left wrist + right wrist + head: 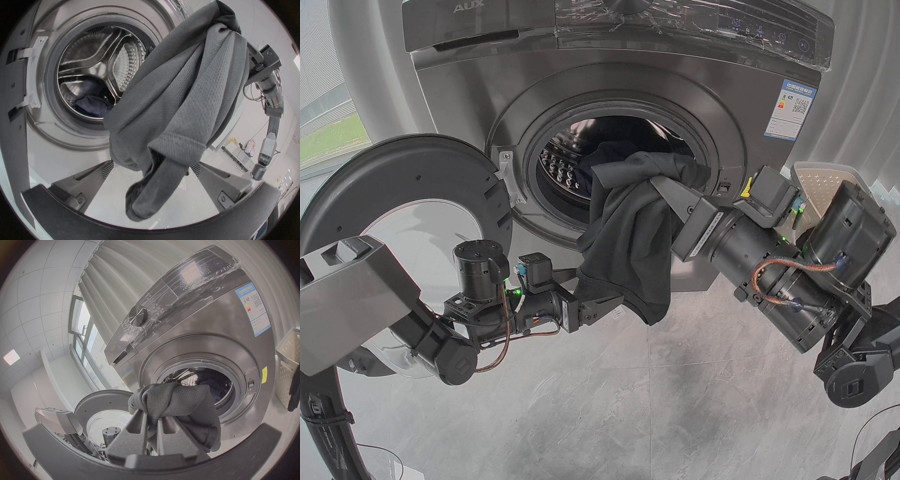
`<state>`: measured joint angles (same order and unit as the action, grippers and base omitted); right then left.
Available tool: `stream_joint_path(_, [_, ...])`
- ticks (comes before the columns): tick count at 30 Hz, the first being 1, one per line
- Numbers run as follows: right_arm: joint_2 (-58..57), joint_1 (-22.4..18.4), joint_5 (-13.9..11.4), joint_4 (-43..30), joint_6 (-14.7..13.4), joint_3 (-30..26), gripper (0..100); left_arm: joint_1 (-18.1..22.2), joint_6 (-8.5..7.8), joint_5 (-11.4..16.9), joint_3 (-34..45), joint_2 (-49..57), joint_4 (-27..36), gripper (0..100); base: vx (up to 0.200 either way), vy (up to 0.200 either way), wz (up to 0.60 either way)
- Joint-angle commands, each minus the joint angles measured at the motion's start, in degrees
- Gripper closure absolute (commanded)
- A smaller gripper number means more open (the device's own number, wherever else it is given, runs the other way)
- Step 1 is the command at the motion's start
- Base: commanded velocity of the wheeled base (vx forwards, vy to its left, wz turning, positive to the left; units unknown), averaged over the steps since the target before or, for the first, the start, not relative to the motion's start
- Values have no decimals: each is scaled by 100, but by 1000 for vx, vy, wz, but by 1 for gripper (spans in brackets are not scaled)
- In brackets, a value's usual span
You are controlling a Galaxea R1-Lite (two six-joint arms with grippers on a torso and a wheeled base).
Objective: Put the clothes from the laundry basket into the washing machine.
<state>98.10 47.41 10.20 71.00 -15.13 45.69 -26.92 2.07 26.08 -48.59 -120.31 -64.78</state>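
My right gripper (664,183) (153,422) is shut on a bunched dark grey garment (628,237) (181,402), holding it just in front of the washing machine's round opening (556,165). The garment hangs down over the lower rim of the opening. My left gripper (594,290) (151,167) stands open lower down, its fingers either side of the garment's hanging end (175,109), not closed on it. A dark blue piece of clothing (594,164) (90,104) (215,385) lies inside the drum. The cream laundry basket (825,181) (287,362) stands right of the machine, behind my right arm.
The machine's door (406,181) (100,405) is swung open to the left, close behind my left arm. Something dark hangs over the basket's edge (293,393). Grey tiled floor (650,400) lies bare in front of the machine.
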Motion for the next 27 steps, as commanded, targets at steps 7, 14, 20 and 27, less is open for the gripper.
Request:
stream_joint_path(7, [-45,-56,-10,2,1,-113,100,-156,74,-6,227,-107,-465,100,0,0,0])
stream_joint_path(14, [-54,-118,-18,19,-25,-394,100,-393,153,-50,1598,658,-1432,100,0,0,0])
stream_joint_path(20, [-10,-109,-45,19,-34,-623,100,-534,250,-94,2512,1238,-2109,100,0,0,0])
stream_joint_path(27, [25,-56,-89,19,-60,-816,100,-736,232,-76,3286,1862,-2381,100,0,0,0])
